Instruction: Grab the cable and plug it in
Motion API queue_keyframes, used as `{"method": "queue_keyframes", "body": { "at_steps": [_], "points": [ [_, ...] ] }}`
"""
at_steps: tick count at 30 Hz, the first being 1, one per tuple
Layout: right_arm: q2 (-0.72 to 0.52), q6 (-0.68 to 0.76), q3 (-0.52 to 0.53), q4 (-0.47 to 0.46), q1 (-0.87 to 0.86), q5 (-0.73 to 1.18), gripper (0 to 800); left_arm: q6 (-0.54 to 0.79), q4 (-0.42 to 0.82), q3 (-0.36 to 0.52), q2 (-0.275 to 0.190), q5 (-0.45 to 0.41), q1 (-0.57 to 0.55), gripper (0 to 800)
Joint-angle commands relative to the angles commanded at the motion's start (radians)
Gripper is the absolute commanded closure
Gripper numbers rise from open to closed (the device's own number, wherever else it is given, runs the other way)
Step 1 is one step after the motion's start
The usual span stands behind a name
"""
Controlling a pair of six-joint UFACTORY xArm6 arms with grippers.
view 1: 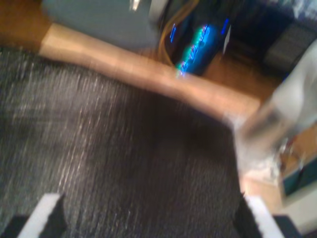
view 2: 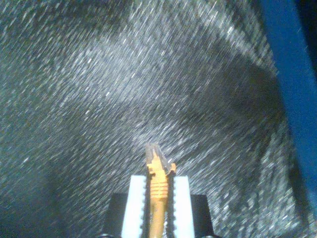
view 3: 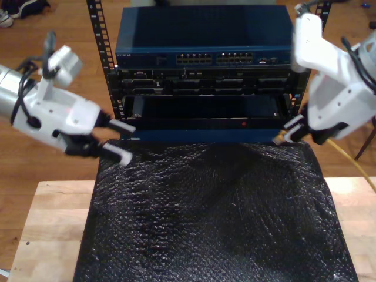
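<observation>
Over the wooden tabletop lies a black, glittery mat, covering most of it and running back to the foot of an equipment rack. Wooden floor shows around the rack, and a pair of shoes sits on it at the exterior view's far left. The rack holds a blue network switch with rows of ports across its front, darker units beneath it, and an open shelf just above the mat's rear edge.

My second gripper hangs beside the rack's lower corner, on the exterior view's right, its jaws clamped on the cable just behind its clear-tipped plug, which points out over the mat. The yellow cable trails away off the tabletop behind that arm.

My first gripper hovers at the mat's rear corner on the rack's other side, jaws wide apart, holding nothing. Its wrist view is blurred.
</observation>
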Motion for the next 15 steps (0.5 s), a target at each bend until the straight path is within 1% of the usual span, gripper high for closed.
{"method": "queue_keyframes", "body": {
  "at_steps": [3, 7, 10, 12, 15],
  "points": [
    [0.003, 0.006, 0.005, -0.008, -0.008, 0.008, 800, 0.035, 0.118, 0.008, -0.029, -0.011, 0.002, 2],
    [0.003, 0.038, 0.020, -0.063, -0.012, 0.025, 800, 0.092, 0.229, 0.025, -0.071, -0.008, 0.003, 1],
    [0.003, 0.049, 0.034, -0.089, -0.012, 0.025, 800, 0.181, 0.321, 0.068, -0.120, -0.005, 0.003, 1],
    [0.003, 0.049, 0.051, -0.092, -0.012, 0.025, 800, 0.232, 0.367, 0.106, -0.164, -0.003, 0.005, 1],
    [0.008, 0.051, 0.061, -0.092, -0.012, 0.023, 799, 0.282, 0.419, 0.135, -0.207, -0.002, 0.012, 1]
  ]
}}
